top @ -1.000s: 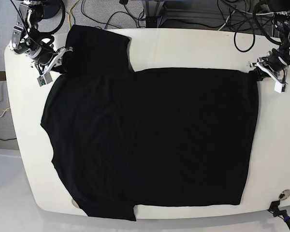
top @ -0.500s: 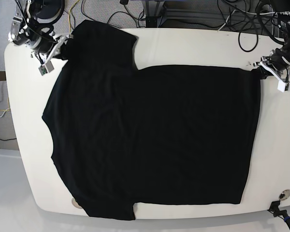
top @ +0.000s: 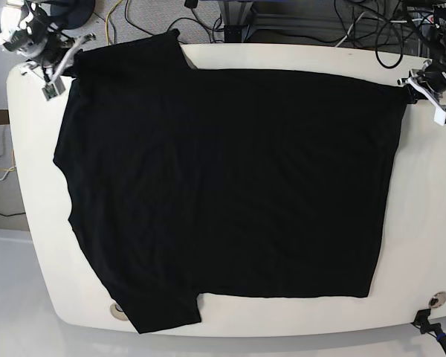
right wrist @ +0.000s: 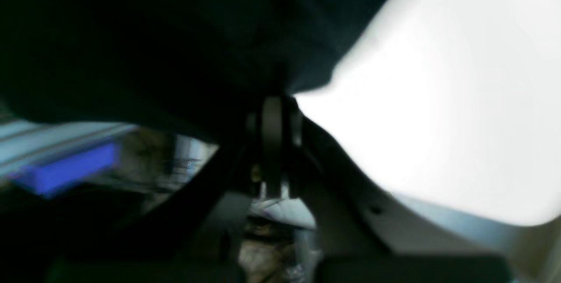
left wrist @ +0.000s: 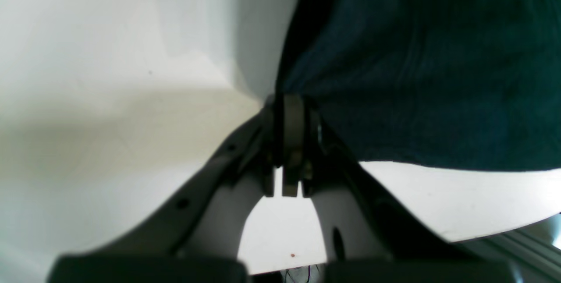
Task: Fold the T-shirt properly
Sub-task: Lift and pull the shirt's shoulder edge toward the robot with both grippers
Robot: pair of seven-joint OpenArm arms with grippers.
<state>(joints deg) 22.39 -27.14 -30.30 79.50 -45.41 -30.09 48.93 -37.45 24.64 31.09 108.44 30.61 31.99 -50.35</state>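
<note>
The black T-shirt [top: 223, 186] lies spread over most of the white table [top: 424, 223], plain side up; no print shows. My left gripper [top: 415, 84] is shut on the shirt's far right corner, and the left wrist view shows its jaws closed on the dark cloth [left wrist: 420, 68] at the gripper tip [left wrist: 289, 103]. My right gripper [top: 63, 63] is shut on the shirt's far left corner near the sleeve. In the right wrist view the cloth [right wrist: 175, 33] hangs from the closed tip [right wrist: 274, 103].
Cables [top: 208, 18] and a metal frame run behind the table's far edge. A round fitting [top: 434, 301] sits near the table's front right corner. A bare strip of table lies right of the shirt.
Both grippers have pulled their shirt corners toward the table's far edge. The far edge of the shirt is now stretched nearly straight, but the far sleeve still sticks out as a smaller flap.
</note>
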